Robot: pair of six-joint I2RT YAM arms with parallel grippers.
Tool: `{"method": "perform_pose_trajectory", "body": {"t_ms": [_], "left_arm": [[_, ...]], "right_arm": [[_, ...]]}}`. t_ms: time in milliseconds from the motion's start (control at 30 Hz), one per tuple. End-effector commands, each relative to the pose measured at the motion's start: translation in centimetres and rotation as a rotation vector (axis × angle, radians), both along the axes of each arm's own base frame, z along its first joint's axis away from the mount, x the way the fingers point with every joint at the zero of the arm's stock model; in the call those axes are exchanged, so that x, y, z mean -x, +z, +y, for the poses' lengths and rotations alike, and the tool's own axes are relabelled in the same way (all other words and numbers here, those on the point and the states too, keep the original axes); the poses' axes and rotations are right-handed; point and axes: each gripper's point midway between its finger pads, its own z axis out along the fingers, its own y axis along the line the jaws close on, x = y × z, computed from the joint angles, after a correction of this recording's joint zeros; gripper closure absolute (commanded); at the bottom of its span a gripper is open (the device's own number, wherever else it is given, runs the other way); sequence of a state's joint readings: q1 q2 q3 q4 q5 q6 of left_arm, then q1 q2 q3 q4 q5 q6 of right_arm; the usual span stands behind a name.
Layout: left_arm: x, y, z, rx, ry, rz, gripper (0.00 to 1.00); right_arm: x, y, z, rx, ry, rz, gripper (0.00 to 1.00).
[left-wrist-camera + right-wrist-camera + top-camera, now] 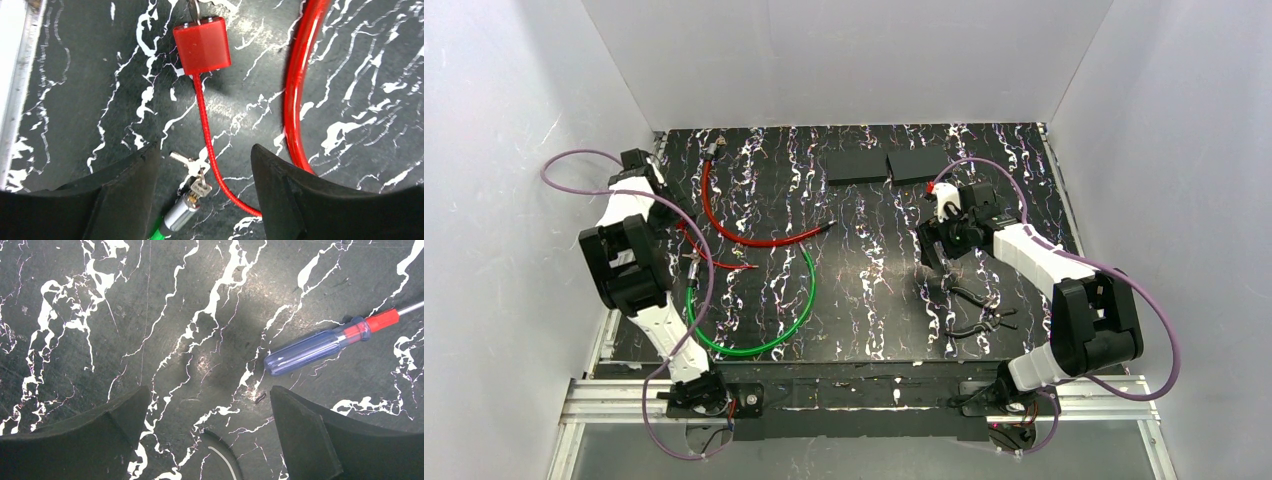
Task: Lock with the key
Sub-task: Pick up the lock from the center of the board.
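Observation:
A red padlock (202,45) lies on the dark marbled table with a key (194,7) in its top and a thin red cable (210,150) running from it. A small bunch of keys (192,165) sits with one key in the silver lock cylinder (181,211) of the green cable (804,300). My left gripper (205,150) is open and empty above these keys, with the thin red cable between its fingers; in the top view it (688,242) is at the left. My right gripper (207,392) is open and empty over bare table at the right (936,252).
A thick red cable (300,100) curves right of the padlock and across the table (724,225). A blue-handled screwdriver (320,346) lies ahead of the right gripper. Black pliers (974,300) lie at right front. Two black boxes (856,165) sit at the back.

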State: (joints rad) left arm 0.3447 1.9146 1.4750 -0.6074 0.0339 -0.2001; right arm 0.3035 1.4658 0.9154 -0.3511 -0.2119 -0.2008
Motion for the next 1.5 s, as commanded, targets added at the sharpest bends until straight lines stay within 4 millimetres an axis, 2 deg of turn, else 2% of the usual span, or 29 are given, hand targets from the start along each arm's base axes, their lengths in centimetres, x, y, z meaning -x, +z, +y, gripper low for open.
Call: {"method": "perform_pose_trajectory", "body": {"t_ms": [0,200,500,600,733,800,933,1100,1300,1467], "left_arm": [[-0.8,-1.0,0.5,-0.016,0.042,0.011,0.39],[-0.9,-3.4,1.4,-0.050,0.052,0.067,0.58],[-0.8,-4.8,1.2,-0.032,0.060,0.094,0.78],[-1.1,-5.1,0.6,0.008,0.076,0.100,0.82],[-1.6,-4.8,-0.2,0.074,0.094,0.104,0.94],[-2.1,-4.2,-0.6,0.100,0.098,0.094,1.00],[-2.8,-2.1,-1.0,0.122,0.106,0.056,1.00],[-3.3,2.0,-1.7,0.137,0.074,-0.033,1.00],[-3.4,7.5,-5.2,0.159,-0.094,-0.166,1.00],[-2.9,11.1,-8.7,0.132,-0.252,-0.236,1.00]], "right_arm": [[-1.1,2.1,0.3,-0.028,-0.008,-0.043,0.00],[-1.2,1.9,0.2,-0.026,-0.009,-0.040,0.00],[-1.2,1.6,0.1,-0.025,-0.015,-0.026,0.00],[-1.1,1.6,0.1,-0.027,-0.013,-0.026,0.00],[-1.1,1.7,0.0,-0.029,-0.016,-0.027,0.00],[-1.1,1.7,0.0,-0.032,-0.016,-0.027,0.00],[-1.2,1.9,0.0,-0.036,-0.018,-0.034,0.00],[-1.2,2.4,0.0,-0.046,-0.020,-0.043,0.00],[-1.2,2.7,0.1,-0.060,-0.031,-0.057,0.00],[-1.3,3.3,0.0,-0.067,-0.041,-0.082,0.00]]}}
